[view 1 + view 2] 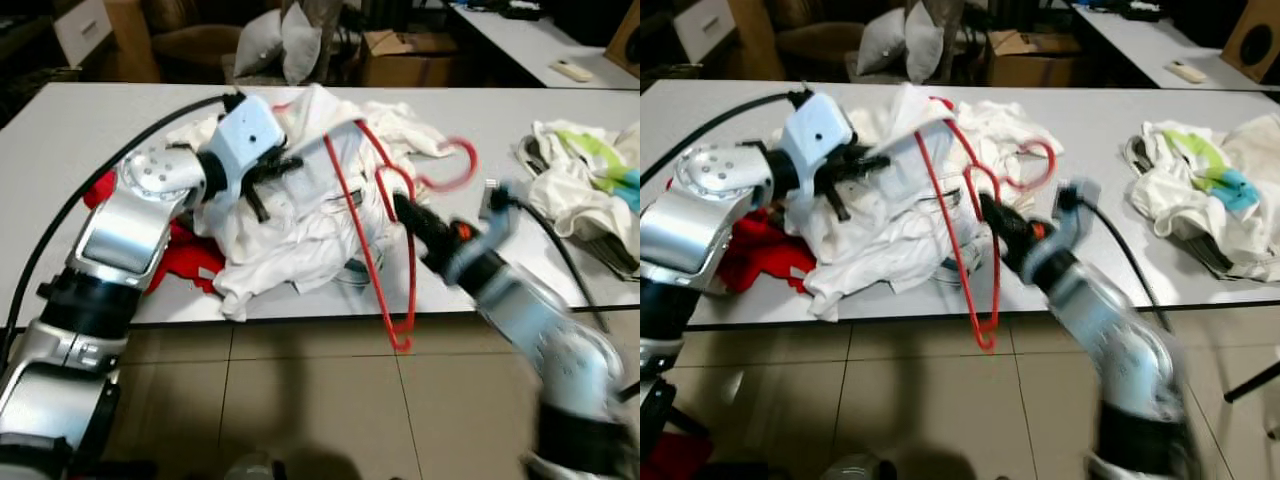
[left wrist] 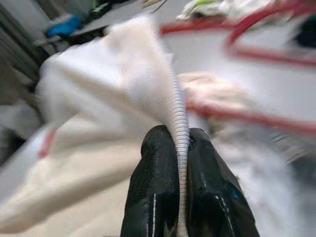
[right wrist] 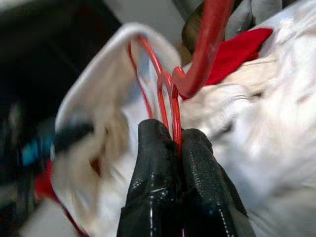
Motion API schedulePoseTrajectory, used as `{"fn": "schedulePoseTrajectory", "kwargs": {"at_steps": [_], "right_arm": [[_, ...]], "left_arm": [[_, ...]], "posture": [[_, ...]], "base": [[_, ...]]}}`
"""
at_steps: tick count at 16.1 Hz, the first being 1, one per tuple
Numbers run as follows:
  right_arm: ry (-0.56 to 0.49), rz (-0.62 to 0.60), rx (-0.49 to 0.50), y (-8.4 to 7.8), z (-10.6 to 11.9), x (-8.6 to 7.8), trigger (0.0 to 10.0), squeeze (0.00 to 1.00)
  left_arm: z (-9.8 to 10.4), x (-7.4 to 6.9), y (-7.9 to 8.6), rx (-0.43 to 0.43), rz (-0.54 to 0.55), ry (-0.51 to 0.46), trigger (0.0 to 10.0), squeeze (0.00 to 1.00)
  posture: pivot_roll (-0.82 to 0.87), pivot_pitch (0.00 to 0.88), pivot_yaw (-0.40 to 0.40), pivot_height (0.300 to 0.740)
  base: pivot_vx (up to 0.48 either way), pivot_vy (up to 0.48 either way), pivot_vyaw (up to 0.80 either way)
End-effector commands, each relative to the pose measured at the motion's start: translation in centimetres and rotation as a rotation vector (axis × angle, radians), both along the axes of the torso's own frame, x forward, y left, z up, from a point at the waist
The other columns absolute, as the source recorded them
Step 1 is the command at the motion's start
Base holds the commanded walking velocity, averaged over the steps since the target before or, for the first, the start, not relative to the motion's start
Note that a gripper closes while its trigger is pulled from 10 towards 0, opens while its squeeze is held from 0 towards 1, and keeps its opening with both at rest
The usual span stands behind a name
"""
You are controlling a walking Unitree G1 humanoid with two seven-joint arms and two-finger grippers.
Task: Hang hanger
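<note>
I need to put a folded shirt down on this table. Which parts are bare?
Bare table lies left of the white pile, behind it along the far edge, and between it and the striped clothes. The front middle is crowded: both grippers, left and right, the red hanger and the pile.

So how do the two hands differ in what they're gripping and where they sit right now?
The left hand is pinched on the ribbed edge of the white shirt, while the right hand is pinched on the thin red hanger. The left hand sits over the clothes pile on the table; the right hand is near the table's front edge, with the hanger dangling past it. Both are shut on what they hold.
</note>
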State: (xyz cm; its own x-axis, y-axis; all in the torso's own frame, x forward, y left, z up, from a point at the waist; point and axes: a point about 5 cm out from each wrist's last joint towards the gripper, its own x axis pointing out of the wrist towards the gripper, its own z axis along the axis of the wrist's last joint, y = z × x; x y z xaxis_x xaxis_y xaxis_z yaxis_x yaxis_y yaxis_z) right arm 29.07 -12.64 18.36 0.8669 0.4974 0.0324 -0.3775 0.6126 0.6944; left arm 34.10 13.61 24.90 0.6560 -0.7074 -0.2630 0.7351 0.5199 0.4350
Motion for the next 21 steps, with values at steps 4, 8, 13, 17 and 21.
{"fn": "schedulePoseTrajectory", "kwargs": {"at_steps": [4, 8, 13, 17, 21], "right_arm": [[0.113, -0.007, 0.307, 3.7, 0.0, 1.9, 10.0, 0.0], [0.183, -0.087, 0.466, 5.1, -0.7, 3.8, 10.0, 0.0], [0.173, -0.178, 0.665, 5.4, 0.1, 6.1, 10.0, 0.0], [0.183, -0.192, 0.705, 7.7, 0.6, 7.4, 10.0, 0.0], [0.202, -0.22, 0.751, 9.4, 1.1, 8.1, 10.0, 0.0]], "left_arm": [[0.5, 0.0, -2.4, -0.125, -0.033, 0.033, 1.6, 0.0], [1.7, -0.3, -3.6, -0.232, -0.079, 0.142, 0.8, 0.0], [0.6, -0.9, -2.7, -0.128, -0.118, 0.24, 1.0, 0.0], [0.6, -2.2, -4.6, -0.226, -0.191, 0.352, 1.7, 0.0], [0.6, -4.2, -7.4, -0.347, -0.319, 0.512, 2.3, 0.0]], "posture": [[0.07, 0.007, 0.019, 0.74], [0.1, 0.023, 0.06, 0.74], [0.14, 0.031, 0.097, 0.74], [0.15, 0.032, 0.106, 0.74], [0.15, 0.033, 0.106, 0.74]], "base": [[0.0, 0.0, 0.0], [0.0, 0.0, 0.0], [0.0, 0.0, 0.0], [0.0, 0.0, 0.0], [0.0, 0.0, 0.0]]}}
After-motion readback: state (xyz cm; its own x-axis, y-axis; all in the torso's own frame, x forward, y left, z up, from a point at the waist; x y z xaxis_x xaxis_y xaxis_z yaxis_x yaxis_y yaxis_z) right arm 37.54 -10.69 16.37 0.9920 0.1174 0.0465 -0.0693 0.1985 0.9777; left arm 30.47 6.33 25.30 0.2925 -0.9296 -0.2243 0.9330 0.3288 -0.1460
